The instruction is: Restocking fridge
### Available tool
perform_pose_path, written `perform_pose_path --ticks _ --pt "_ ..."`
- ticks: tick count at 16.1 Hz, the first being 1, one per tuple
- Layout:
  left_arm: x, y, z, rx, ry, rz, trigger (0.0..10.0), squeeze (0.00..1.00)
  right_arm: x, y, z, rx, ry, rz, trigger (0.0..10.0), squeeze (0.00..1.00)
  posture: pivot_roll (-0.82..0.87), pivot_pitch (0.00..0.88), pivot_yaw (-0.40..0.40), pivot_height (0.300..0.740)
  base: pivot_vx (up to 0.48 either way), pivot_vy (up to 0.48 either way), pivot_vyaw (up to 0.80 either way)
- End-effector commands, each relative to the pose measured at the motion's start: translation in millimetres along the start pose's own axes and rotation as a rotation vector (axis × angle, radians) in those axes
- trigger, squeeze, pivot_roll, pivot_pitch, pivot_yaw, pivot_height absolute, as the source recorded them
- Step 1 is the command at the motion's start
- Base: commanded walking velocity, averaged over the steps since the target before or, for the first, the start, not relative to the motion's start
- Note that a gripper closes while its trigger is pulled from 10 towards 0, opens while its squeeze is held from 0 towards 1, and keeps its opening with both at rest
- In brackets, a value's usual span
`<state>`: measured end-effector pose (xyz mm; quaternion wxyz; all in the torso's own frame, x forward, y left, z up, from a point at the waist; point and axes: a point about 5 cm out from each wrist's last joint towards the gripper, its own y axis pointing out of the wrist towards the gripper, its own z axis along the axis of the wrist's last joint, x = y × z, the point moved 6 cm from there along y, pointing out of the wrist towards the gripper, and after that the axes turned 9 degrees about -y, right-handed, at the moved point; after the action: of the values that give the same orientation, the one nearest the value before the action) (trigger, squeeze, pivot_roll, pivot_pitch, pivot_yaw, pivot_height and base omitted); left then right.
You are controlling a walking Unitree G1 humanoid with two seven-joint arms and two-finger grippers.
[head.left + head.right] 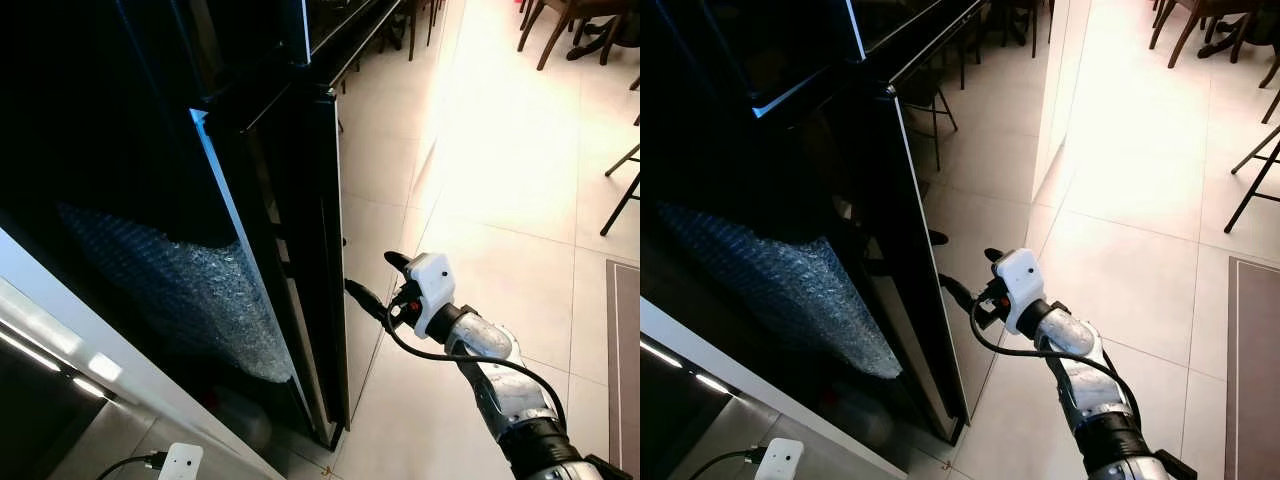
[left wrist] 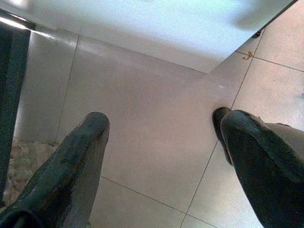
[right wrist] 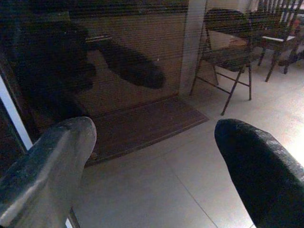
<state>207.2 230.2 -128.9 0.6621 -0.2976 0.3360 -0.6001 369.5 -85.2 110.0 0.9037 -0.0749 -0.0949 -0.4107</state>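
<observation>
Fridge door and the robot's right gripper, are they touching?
Cannot tell. In the left eye view, the right gripper reaches the fridge door edge, but no gap or contact shows.

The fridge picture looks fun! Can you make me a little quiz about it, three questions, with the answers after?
1. True or false: the right gripper is holding a bottle.
2. What wrinkly stuff shows inside the dark fridge? A) bubble wrap B) a towel C) apples
3. Fill in: the right gripper's fingers are spread ____.

Key
1. False: it is open, holding nothing, beside the fridge's door edge.
2. A, bubble wrap.
3. Apart. The left gripper is open too, over the tiled floor.
</observation>
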Motion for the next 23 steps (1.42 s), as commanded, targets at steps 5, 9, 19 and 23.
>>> perform_pose_path --ticks 5,9,19,23 --pt "-4.7 -1.9 -10.2 -0.031 -0.004 0.017 10.0 0.0 6.8 17.0 16.4 0.038 -0.003 -0.032 10.0 0.0 -0.02 0.071 0.097 0.74 0.0 0.0 0.0" --pt "-3.9 -2.2 -11.8 -0.033 -0.009 0.016 10.0 0.0 30.5 -20.8 -5.2 0.016 0.085 -0.196 10.0 0.0 -0.03 0.077 0.091 0.74 0.0 0.0 0.0" --pt "-4.4 -1.6 -10.2 -0.036 -0.002 0.015 10.0 0.0 -39.9 -227.3 -243.8 -0.946 0.487 -0.621 10.0 0.0 -0.03 0.074 0.095 0.74 0.0 0.0 0.0" --pt "-5.8 -2.3 -12.2 -0.038 -0.015 0.018 10.0 0.0 -86.8 -228.1 -256.2 -1.015 0.609 -0.63 10.0 0.0 -0.02 0.064 0.098 0.74 0.0 0.0 0.0"
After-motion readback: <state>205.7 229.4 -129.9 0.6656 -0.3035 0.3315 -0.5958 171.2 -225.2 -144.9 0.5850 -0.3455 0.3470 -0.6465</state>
